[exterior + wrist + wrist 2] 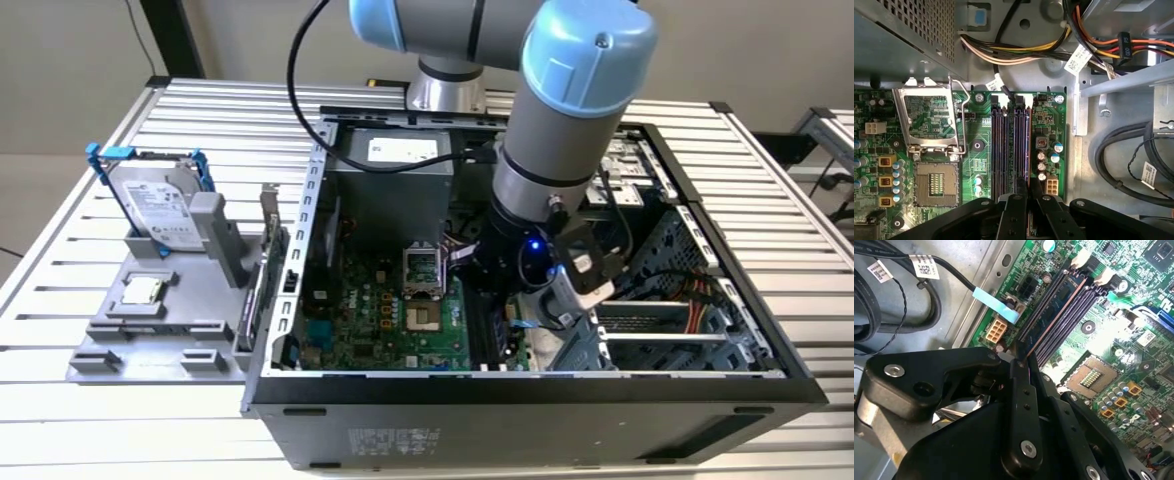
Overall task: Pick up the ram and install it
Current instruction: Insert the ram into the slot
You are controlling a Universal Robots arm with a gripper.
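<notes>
1. In the exterior view, the arm reaches down into the open computer case [534,385], which stands on the slatted surface [80,420]. The claw [531,300] is low over the motherboard [387,320], on the exterior view's right side of the board. On the gray holder outside the case, the hard drive [154,210] and the processor chip [143,290] are still in their places.

2. In the second wrist view, the claw [1021,360] is pressed together on the near end of the ram [1056,310], pinching it on edge. The stick runs away from the fingertips along the memory slots toward the white latches [1081,260]. It lies in line with the outermost slot, on the side away from the empty processor socket [1089,377]. I cannot tell whether its lower edge has entered the slot.

3. In the first wrist view, the ram [1028,145] appears edge-on as a thin line ahead of the claw [1029,192]. It sits over the slot nearest the board's edge, and the neighbouring slots [1004,145] are empty.

4. My judgement is that picking up is done and the step in hand is seating. This calls for keeping the stick upright and parallel to the slot, with straight, even downward pressure and the end latches open.
</notes>
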